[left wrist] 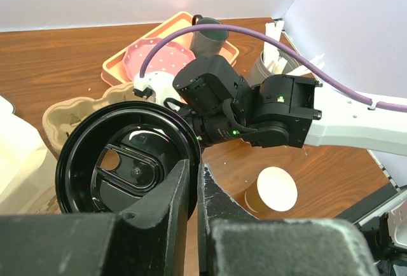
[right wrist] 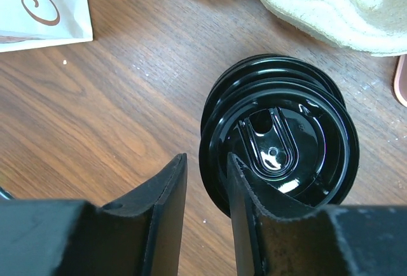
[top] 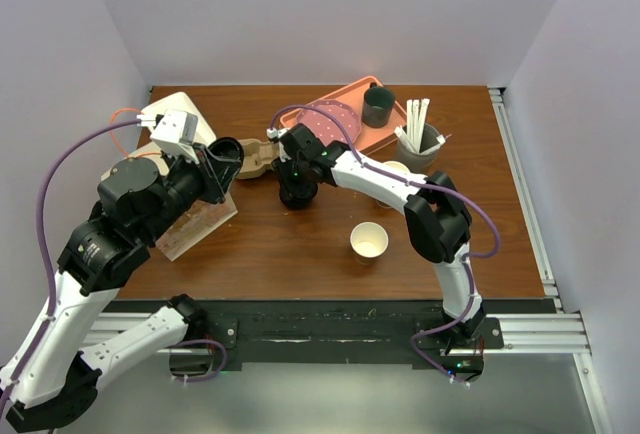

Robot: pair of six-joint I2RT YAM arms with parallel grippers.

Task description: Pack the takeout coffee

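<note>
My left gripper (top: 216, 170) (left wrist: 194, 169) is shut on the rim of a round black sip lid (top: 229, 157) (left wrist: 121, 168) and holds it in the air above the table's left side. A small brown kraft paper cup (top: 369, 242) (left wrist: 275, 190), white inside and open-topped, stands on the table at the front middle. My right gripper (top: 297, 192) (right wrist: 206, 173) is low over a stack of black lids (right wrist: 280, 142). Its jaws are open and straddle the near rim of the top lid.
A white paper bag (top: 180, 129) (right wrist: 38, 2) stands at the left. A brown pulp cup carrier (top: 262, 159) (left wrist: 82, 110) lies behind the lids. An orange tray (top: 350, 94) holds a pink plate and a dark mug (top: 378, 106). A grey holder of white stirrers (top: 420, 139) stands at the right, with another paper cup (top: 397, 168) near it.
</note>
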